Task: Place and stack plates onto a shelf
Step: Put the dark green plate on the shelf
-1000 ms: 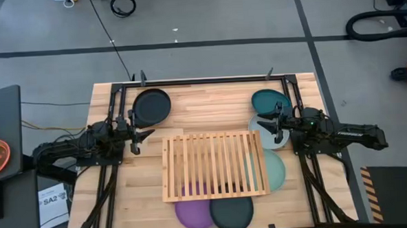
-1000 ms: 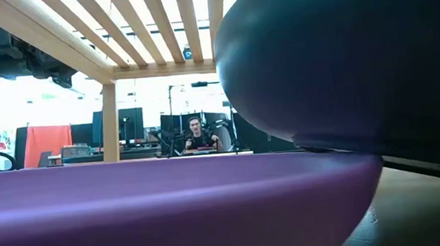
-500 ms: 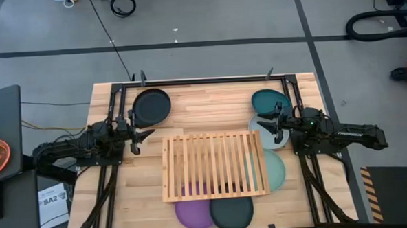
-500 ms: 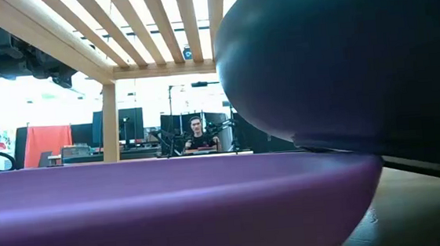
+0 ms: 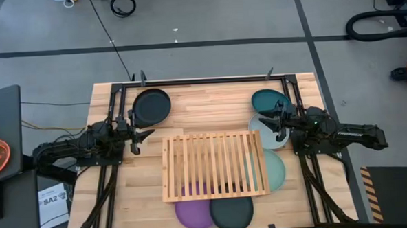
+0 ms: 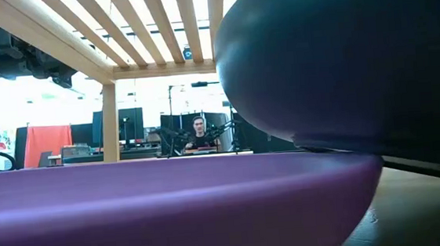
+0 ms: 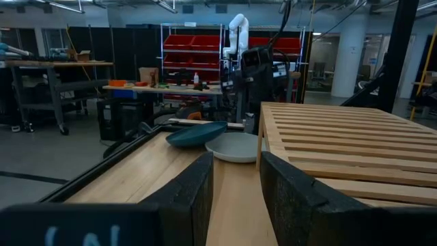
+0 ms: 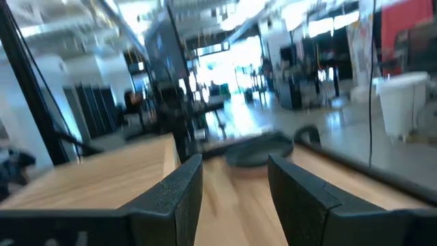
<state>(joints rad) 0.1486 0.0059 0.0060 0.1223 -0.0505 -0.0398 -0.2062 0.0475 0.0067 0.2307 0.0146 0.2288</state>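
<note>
Nearest edge of the table (image 5: pixel 210 100), about 6 o'clock in the overhead view: purple plate (image 5: pixel 192 213) and dark plate (image 5: pixel 231 212) lay side by side, both partly under the shelf's near rail; in the low view the dark one's rim (image 6: pixel 341 58) overlapped the purple one (image 6: pixel 171 205); touching or just clear, could not tell.

Centre: slatted wooden shelf (image 5: pixel 214 165) stood with nothing on its slats; mint green plate (image 5: pixel 276 171) lay at its 3 o'clock end, partly beneath the slats.

9 o'clock of the shelf: left gripper (image 5: pixel 134 137) hung above bare wood, fingers spread with a clear gap, nothing between them; wrist view showed the same (image 7: pixel 235 198).

2 o'clock of the shelf: right gripper (image 5: pixel 273 127) sat over the pale plate (image 5: pixel 265 132), fingers apart, holding nothing (image 8: pixel 235 198); contact with the plate could not be judged.

Far side: black plate (image 5: pixel 151 106) at 11 o'clock; teal plate (image 5: pixel 270 100) at 1 o'clock, overlapping the pale plate's far rim.

Beyond the table: a person (image 6: pixel 199 134) among room equipment.
</note>
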